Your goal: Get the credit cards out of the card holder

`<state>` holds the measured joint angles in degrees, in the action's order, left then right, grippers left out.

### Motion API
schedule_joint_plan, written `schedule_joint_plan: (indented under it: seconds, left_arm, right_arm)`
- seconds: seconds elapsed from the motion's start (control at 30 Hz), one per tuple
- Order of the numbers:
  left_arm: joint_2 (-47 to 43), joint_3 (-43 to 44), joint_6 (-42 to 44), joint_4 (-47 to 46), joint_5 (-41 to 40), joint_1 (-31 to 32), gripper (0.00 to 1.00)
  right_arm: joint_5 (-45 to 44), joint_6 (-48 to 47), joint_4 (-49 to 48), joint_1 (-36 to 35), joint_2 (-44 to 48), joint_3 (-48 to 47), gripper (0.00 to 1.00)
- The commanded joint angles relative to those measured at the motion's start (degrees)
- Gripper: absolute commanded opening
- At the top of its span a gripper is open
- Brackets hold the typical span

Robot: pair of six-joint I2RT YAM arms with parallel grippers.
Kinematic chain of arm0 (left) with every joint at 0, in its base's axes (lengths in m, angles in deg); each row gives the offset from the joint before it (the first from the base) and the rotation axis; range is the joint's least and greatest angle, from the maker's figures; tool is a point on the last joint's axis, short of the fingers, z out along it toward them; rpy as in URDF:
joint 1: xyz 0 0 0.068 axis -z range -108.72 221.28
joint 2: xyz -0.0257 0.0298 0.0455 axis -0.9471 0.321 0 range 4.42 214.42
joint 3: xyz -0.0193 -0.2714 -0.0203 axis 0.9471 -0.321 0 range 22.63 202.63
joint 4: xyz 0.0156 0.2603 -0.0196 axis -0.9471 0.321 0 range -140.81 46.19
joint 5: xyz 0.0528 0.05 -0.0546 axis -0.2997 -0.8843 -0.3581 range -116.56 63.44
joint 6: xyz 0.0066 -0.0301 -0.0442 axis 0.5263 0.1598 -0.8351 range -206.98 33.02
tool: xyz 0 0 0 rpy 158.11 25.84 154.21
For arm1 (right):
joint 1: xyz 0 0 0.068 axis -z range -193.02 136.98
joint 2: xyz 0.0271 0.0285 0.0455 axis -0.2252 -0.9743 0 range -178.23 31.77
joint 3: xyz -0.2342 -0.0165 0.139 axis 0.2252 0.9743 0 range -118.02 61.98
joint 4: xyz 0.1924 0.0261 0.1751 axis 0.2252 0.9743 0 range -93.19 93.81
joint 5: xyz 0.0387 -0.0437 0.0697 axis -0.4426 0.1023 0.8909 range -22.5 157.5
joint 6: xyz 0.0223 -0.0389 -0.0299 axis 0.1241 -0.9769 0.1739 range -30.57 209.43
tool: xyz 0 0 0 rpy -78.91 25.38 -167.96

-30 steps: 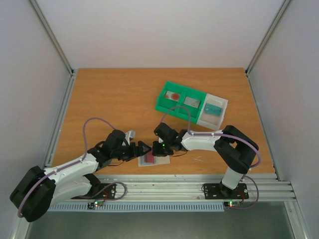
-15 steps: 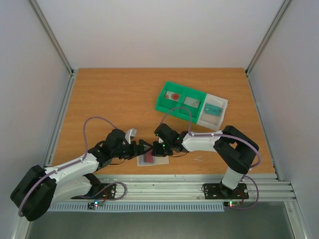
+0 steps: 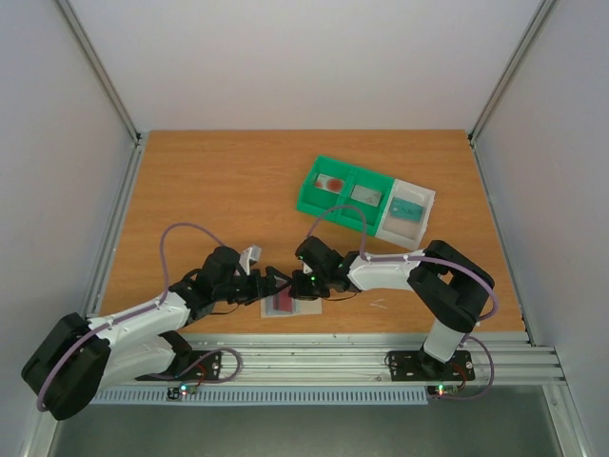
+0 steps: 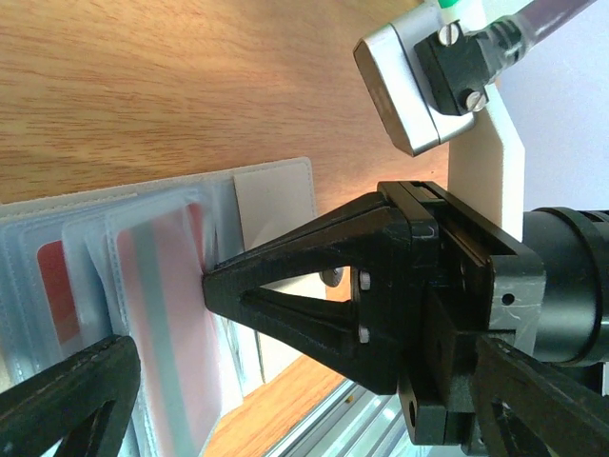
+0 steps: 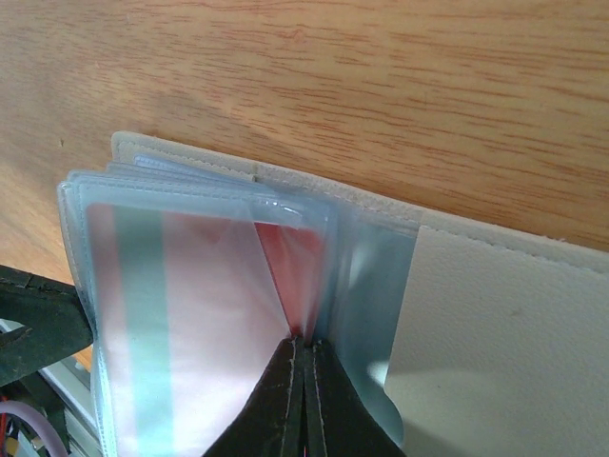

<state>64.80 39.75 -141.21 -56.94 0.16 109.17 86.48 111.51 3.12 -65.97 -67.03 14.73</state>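
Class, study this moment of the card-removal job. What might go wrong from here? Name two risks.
1. The right gripper is shut at the edge of the clear sleeves, by the dark red card; it may catch sleeve plastic and drag the whole card holder.
2. The left gripper is open, gripping nothing, close beside the right one: the holder could slide toward the table's near edge, or fingers could collide.

Smooth wood-grain table [image 5: 381, 76] with a satin sheen, card holder [image 5: 495, 314] with a matt beige stitched cover, its glossy clear plastic sleeves [image 5: 366, 276], matt black plastic left gripper fingers [image 4: 314, 295], glossy green plastic tray [image 3: 324, 211]
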Motion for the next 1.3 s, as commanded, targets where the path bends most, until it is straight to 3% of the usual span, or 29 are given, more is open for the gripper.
schedule_joint_plan:
  seconds: [0.0,0.8,0.9,1.1,1.27]
  left_arm:
    - [0.75,-0.13,-0.25,-3.7,0.86,-0.05,0.95]
    - [-1.59,-0.59,-3.44,-6.09,3.75,0.07,0.95]
    - [-1.98,0.15,-2.01,-3.3,2.77,0.06,0.95]
    - [-5.11,2.88,2.03,12.13,-5.91,-0.01,0.96]
    - [-6.15,2.1,1.8,12.56,-6.05,-0.23,0.97]
  right_arm:
    - [-0.29,0.62,-0.3,-0.53,-0.65,1.57,0.03]
    - [1.7,3.32,-9.54,-0.53,-0.12,4.92,0.09]
    - [1.5,3.28,-9.41,-0.57,-0.28,4.82,0.09]
    - [0.79,2.8,-7.77,-0.58,-0.64,4.75,0.07]
    - [-0.3,2.54,-6.94,-0.57,-0.82,5.36,0.04]
